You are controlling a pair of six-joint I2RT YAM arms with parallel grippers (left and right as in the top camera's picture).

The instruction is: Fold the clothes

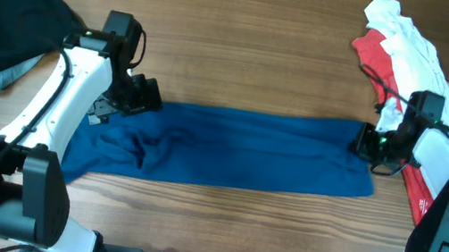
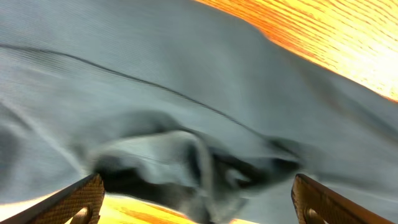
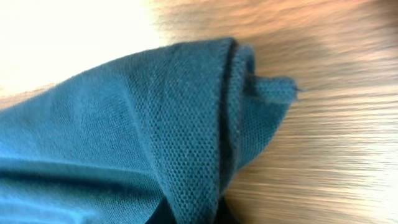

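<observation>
The deep-blue polo shirt (image 1: 239, 146) lies as a long folded band across the middle of the table. My left gripper (image 1: 144, 97) hovers open over the band's left end. In the left wrist view its two brown pads (image 2: 84, 198) stand far apart, with bunched blue cloth (image 2: 155, 81) just ahead of the gripper (image 2: 199, 208). My right gripper (image 1: 365, 144) is shut on the shirt's right end. The right wrist view shows a fold of knit blue fabric (image 3: 124, 124) pinched into the gripper (image 3: 189, 216) at the bottom edge.
A black garment (image 1: 3, 10) lies at the back left with a grey piece (image 1: 9, 74) under it. White T-shirts (image 1: 405, 42) and a red one (image 1: 418, 188) are heaped at the right, just behind my right arm. Bare wood shows in front of the shirt.
</observation>
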